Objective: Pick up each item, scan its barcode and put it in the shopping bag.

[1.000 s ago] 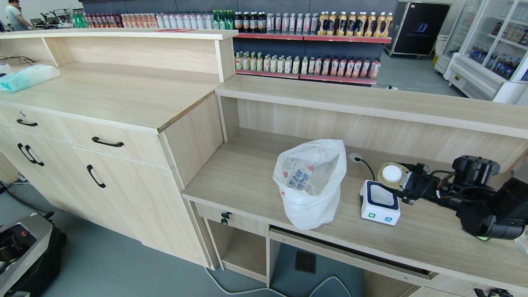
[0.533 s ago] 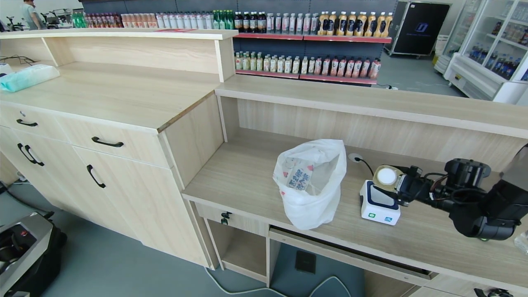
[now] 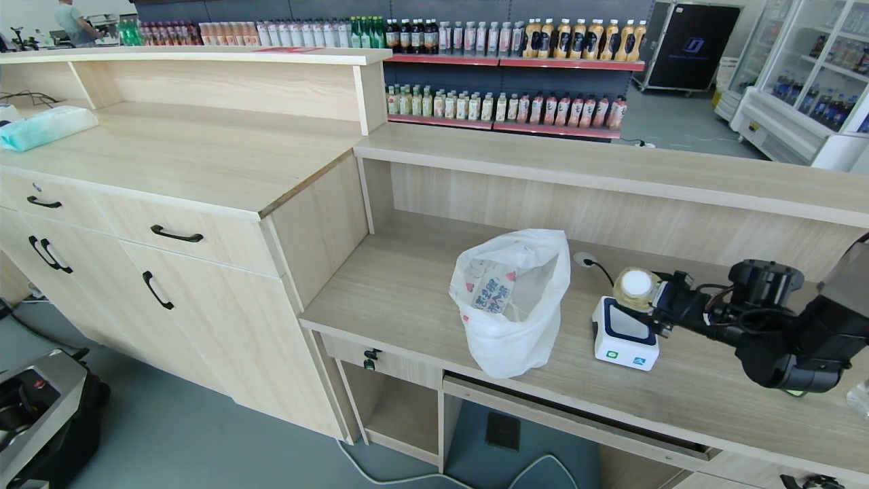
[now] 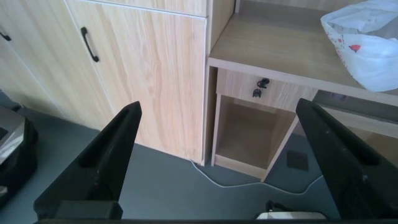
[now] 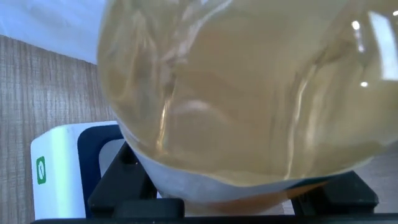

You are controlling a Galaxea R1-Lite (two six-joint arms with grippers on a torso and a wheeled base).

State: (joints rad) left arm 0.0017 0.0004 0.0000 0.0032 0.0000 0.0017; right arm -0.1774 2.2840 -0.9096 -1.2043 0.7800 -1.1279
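Since the earlier frames, the right gripper (image 3: 653,297) has been carried leftward. Its fingers are clamped on the clear plastic bottle of pale yellow liquid with a white cap (image 3: 637,285), which is now held over the far right corner of the white, dark-topped box scanner (image 3: 624,334).

Nearest, the left gripper (image 4: 217,107) is held low before the cabinet doors, fingers spread with nothing between them.

The scanner is set on the light wood counter (image 3: 407,292). The white plastic shopping bag (image 3: 510,319) stands just to its left, mouth open, with a printed packet seen inside.

Behind the scanner, a black cable (image 3: 603,272) is routed into a round grommet.

Beyond the raised ledge, shelves of drink bottles (image 3: 509,41) and glass-door coolers (image 3: 808,81) are seen.
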